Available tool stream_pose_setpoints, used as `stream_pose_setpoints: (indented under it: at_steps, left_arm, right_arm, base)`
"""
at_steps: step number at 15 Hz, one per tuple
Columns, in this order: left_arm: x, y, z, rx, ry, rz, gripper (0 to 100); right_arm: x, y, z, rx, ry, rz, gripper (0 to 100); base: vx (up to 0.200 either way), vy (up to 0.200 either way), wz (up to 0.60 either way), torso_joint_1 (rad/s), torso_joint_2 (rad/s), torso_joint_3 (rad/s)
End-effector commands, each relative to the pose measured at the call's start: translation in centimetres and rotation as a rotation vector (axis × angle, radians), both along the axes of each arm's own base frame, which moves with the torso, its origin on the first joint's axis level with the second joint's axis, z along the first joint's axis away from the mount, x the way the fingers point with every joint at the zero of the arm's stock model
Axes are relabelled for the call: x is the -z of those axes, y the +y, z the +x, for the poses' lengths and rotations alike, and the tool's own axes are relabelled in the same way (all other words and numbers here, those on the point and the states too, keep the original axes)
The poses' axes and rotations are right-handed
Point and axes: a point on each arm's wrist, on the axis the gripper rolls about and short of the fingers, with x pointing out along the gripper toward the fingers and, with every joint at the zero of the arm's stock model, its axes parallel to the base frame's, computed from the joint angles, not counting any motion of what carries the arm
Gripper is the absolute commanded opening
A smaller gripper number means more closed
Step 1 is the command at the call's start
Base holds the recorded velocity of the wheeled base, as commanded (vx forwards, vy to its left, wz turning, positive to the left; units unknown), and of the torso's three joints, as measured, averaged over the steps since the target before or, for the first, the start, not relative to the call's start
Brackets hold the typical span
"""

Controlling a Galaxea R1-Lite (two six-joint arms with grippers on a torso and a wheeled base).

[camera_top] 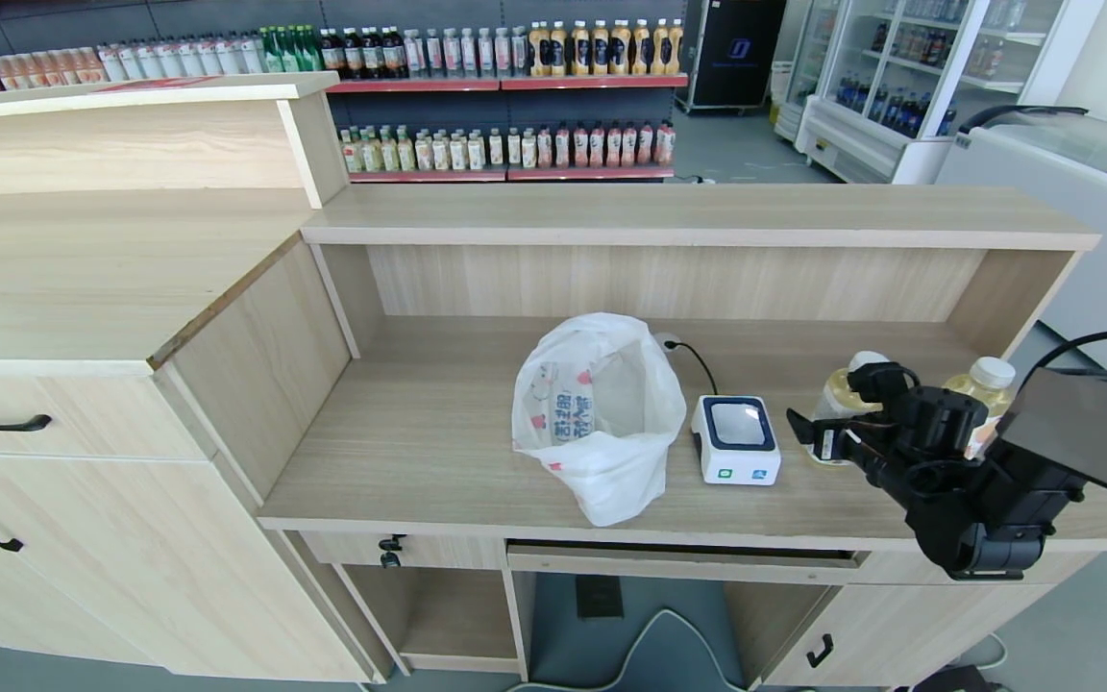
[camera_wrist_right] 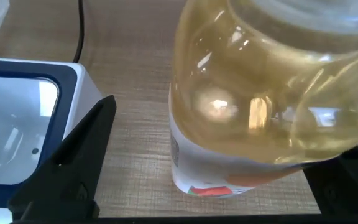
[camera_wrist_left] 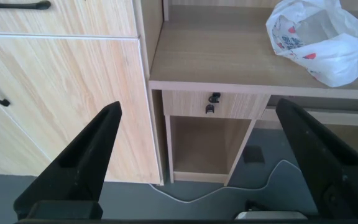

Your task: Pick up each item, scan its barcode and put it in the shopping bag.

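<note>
At the shop's checkout table point(camera_top: 419, 452), the right claw point(camera_wrist_right: 210, 186) stands spread around a bottle of pale yellow drink point(camera_wrist_right: 260, 93) — one finger is clear of its wall and nothing is pinched yet. The bottle stands upright just beside the scanner point(camera_top: 736, 437), with a second bottle point(camera_top: 986, 384) near on its right and the shopping bag point(camera_top: 602, 413) open beyond the scanner. We judge the risk plain: an off-centre squeeze could skid or topple the smooth bottle into its neighbour. The left claw point(camera_wrist_left: 199, 104) is held spread in front of the table, above the level of its top.
</note>
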Motion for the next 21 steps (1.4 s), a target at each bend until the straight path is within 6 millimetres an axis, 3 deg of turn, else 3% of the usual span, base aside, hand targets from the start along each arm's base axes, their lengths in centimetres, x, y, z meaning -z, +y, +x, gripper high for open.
stream_pose_setpoints:
  at_steps: [1, 9, 10, 19, 21]
  left_arm:
    - [0.0, 0.0, 0.0, 0.0, 0.0, -0.001, 100]
    - [0.0, 0.0, 0.0, 0.0, 0.0, -0.001, 100]
    - [0.0, 0.0, 0.0, 0.0, 0.0, -0.001, 100]
    - [0.0, 0.0, 0.0, 0.0, 0.0, -0.001, 100]
    - [0.0, 0.0, 0.0, 0.0, 0.0, -0.001, 100]
  right_arm:
    - [0.3, -0.1, 0.4, -0.003, -0.005, -0.001, 100]
    - [0.9, 0.0, 1.4, -0.027, 0.004, -0.007, 100]
    - [0.9, -0.1, 1.3, -0.04, 0.006, -0.005, 0]
    - [0.4, -0.2, 1.6, -0.05, -0.005, -0.057, 0]
    - [-2.7, -0.5, 1.2, -0.074, -0.055, -0.042, 0]
  base:
    - [0.0, 0.0, 0.0, 0.0, 0.0, 0.0]
    - [0.0, 0.0, 0.0, 0.0, 0.0, 0.0]
    - [0.0, 0.0, 0.0, 0.0, 0.0, 0.0]
    - [0.0, 0.0, 0.0, 0.0, 0.0, 0.0]
    - [0.0, 0.0, 0.0, 0.0, 0.0, 0.0]
